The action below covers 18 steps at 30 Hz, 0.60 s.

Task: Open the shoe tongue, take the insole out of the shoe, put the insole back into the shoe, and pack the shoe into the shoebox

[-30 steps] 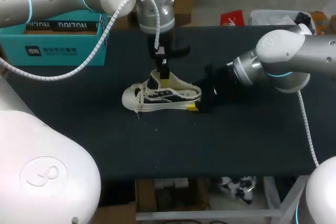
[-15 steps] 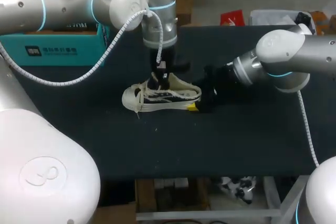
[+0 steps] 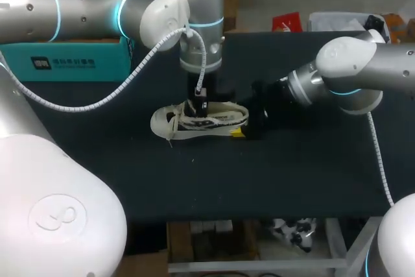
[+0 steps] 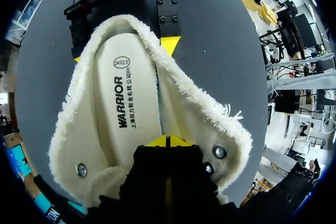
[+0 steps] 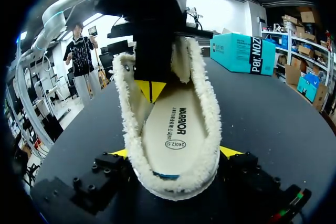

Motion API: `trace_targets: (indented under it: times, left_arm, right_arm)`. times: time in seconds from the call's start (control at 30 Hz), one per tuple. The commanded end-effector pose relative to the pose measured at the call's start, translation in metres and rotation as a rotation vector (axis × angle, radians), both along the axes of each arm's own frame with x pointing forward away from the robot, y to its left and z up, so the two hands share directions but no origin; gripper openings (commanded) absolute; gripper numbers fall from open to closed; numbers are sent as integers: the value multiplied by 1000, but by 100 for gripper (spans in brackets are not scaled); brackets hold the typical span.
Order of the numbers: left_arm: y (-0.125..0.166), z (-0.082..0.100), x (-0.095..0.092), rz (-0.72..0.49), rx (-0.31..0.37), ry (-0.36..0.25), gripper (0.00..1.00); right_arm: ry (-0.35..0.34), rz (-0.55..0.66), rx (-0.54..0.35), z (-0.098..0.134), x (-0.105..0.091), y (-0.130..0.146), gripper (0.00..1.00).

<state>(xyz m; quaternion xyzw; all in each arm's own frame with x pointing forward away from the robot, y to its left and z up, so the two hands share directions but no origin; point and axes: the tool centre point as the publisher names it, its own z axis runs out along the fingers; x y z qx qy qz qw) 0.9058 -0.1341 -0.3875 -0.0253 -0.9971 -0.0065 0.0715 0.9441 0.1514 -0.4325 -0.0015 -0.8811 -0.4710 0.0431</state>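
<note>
A cream low shoe [image 3: 217, 121] with dark stripes lies on its sole mid-table, toe to the left. My left gripper [image 3: 196, 107] comes straight down into its opening, shut, its joined yellow tips [image 4: 167, 141] resting on the white insole [image 4: 126, 103] that lies flat inside the fleece-lined shoe [image 4: 194, 103]. My right gripper [image 3: 241, 131] stands wide at the heel, a yellow-tipped finger [image 5: 229, 151] on each side of the heel [image 5: 176, 182], touching it. From the right wrist, the left gripper [image 5: 151, 88] is pressed onto the insole [image 5: 176, 127] toward the tongue end. The teal shoebox [image 3: 71, 63] sits at the back left.
The dark table [image 3: 279, 173] stretches to the front and right of the shoe. The shoebox [image 5: 247, 53] stands beyond the shoe's toe side, apart from both arms.
My left gripper has come down from just above the shoe into its opening, and the arm has swung over it. The right arm and the shoe have not moved.
</note>
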Motion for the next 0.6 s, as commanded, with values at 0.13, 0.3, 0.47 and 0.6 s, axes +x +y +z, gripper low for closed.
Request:
trace_targets:
  times: [0.13, 0.3, 0.47, 0.6]
  left_arm:
    - [2, -24, -6, 47, -11, -35, 0]
    - [4, -30, -4, 64, -22, -63, 0]
    - [4, -28, -4, 64, -40, -91, 4]
    - [3, -24, -6, 55, -47, -106, 18]
  right_arm:
    - [3, 2, 2, -9, 2, 3, 0]
    - [3, 2, 2, -9, 2, 3, 0]
    - [3, 2, 2, -9, 2, 3, 0]
    - [3, 2, 2, -9, 2, 3, 0]
